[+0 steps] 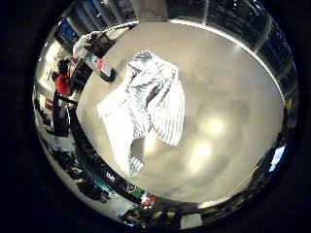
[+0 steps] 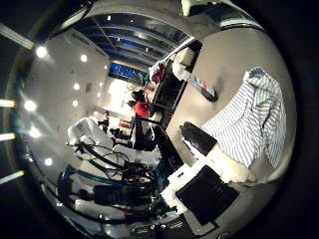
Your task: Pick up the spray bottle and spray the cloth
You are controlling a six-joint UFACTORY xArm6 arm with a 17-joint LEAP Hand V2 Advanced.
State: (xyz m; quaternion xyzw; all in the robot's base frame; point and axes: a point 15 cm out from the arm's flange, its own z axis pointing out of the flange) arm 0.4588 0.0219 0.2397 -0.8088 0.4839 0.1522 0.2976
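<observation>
On the table [image 1: 233,87], near its far edge, the spray bottle [image 1: 100,67] stands untouched beside the striped cloth [image 1: 150,102]. My hand [image 2: 209,164] holds nothing, fingers relaxed; picking up and spraying both remain.

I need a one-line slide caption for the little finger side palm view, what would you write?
Palm view above a grey table: striped cloth lies crumpled, spray bottle standing near the table edge beyond it, not yet picked up.
</observation>
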